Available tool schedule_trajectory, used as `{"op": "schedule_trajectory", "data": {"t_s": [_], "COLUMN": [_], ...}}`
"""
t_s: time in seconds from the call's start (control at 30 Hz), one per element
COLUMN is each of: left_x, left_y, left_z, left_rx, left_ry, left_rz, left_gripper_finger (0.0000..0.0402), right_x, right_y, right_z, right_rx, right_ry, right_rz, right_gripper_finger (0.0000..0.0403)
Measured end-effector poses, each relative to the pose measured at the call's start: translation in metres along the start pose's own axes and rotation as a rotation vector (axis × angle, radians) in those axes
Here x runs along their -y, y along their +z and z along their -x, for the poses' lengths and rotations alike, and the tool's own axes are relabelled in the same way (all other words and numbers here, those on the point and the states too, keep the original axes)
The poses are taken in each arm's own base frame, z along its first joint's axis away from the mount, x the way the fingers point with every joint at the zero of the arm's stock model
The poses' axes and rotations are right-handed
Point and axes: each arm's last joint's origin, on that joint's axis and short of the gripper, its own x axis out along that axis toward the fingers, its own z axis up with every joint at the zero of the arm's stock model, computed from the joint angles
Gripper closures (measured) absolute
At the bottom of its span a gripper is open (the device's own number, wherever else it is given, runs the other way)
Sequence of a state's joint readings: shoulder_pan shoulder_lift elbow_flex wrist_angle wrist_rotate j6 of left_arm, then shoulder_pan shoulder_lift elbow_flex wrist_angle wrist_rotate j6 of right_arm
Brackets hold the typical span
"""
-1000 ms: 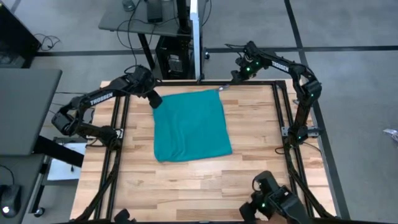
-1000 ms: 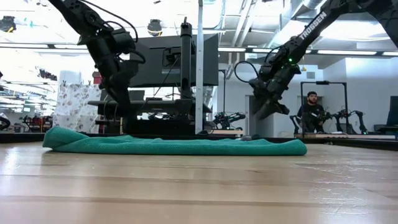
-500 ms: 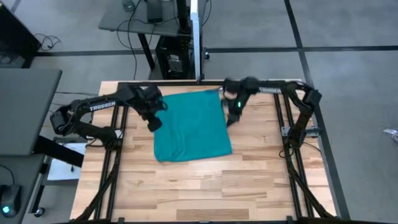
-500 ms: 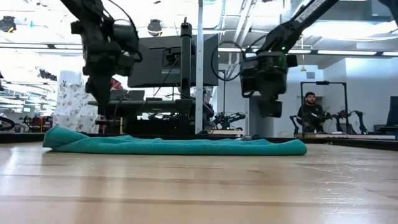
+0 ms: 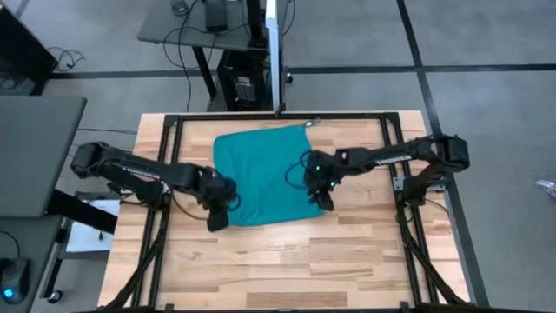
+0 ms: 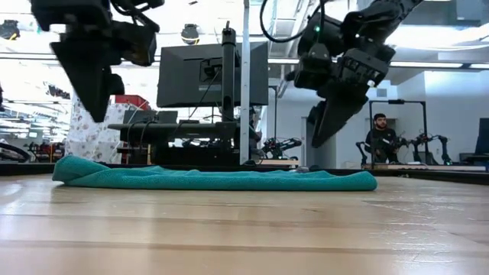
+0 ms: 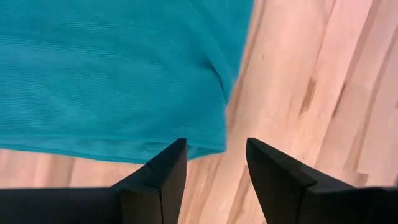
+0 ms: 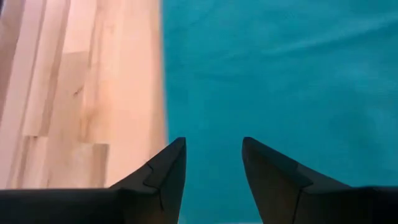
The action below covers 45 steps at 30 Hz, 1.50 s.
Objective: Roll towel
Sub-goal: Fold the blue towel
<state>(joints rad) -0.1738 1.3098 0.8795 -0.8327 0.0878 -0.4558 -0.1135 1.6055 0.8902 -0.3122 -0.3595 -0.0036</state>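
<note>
One towel (image 5: 263, 176), one table (image 5: 287, 261), two arms, one person (image 6: 380, 137).

1. Teal towel (image 5: 265, 176), plain and unpatterned, spread flat and unrolled on the wooden table.
2. Roughly square, slightly skewed, lying in the table's middle toward the far edge.
3. Soft wrinkles across the surface; near left corner rounded and bunched.
4. Seen level from the low view (image 6: 206, 179): a thin, low strip, left end slightly thicker.

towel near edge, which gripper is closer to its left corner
Left. The left gripper hangs open above the towel's near-left corner; the right gripper hangs open over the near-right corner, across the towel's width.
</note>
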Motion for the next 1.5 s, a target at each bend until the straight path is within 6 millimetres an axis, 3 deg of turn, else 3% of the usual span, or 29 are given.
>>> {"op": "schedule_trajectory", "data": {"t_s": [0.23, 0.53, 0.67, 0.93, 1.07, 1.3, 1.5], "left_x": [0.011, 0.006, 0.007, 0.008, 0.008, 0.016, 0.030], "left_y": [0.007, 0.007, 0.000, -0.011, -0.010, -0.013, 0.001], "left_z": [-0.028, -0.075, -0.072, -0.038, -0.029, -0.015, -0.013], "left_rx": [-0.017, -0.193, -0.240, -0.193, -0.143, -0.058, 0.124], "left_ry": [0.049, 0.174, 0.214, 0.235, 0.218, 0.151, 0.042], "left_rz": [-0.098, -0.206, -0.195, -0.161, -0.139, -0.121, -0.150], "left_gripper_finger": [0.0251, 0.0251, 0.0251, 0.0251, 0.0251, 0.0251, 0.0251], "right_x": [-0.011, -0.019, -0.028, -0.053, -0.058, -0.071, -0.086], "right_y": [-0.013, -0.028, -0.041, -0.051, -0.048, -0.021, -0.014], "right_z": [-0.036, -0.047, -0.050, -0.057, -0.046, 0.005, 0.027], "right_rx": [-0.121, -0.166, -0.224, -0.246, -0.232, -0.027, 0.092], "right_ry": [-0.027, -0.159, -0.183, -0.193, -0.204, -0.156, -0.104], "right_rz": [-0.148, -0.184, -0.208, -0.132, -0.128, -0.172, -0.253], "right_gripper_finger": [0.0255, 0.0255, 0.0255, 0.0255, 0.0255, 0.0255, 0.0255]}}
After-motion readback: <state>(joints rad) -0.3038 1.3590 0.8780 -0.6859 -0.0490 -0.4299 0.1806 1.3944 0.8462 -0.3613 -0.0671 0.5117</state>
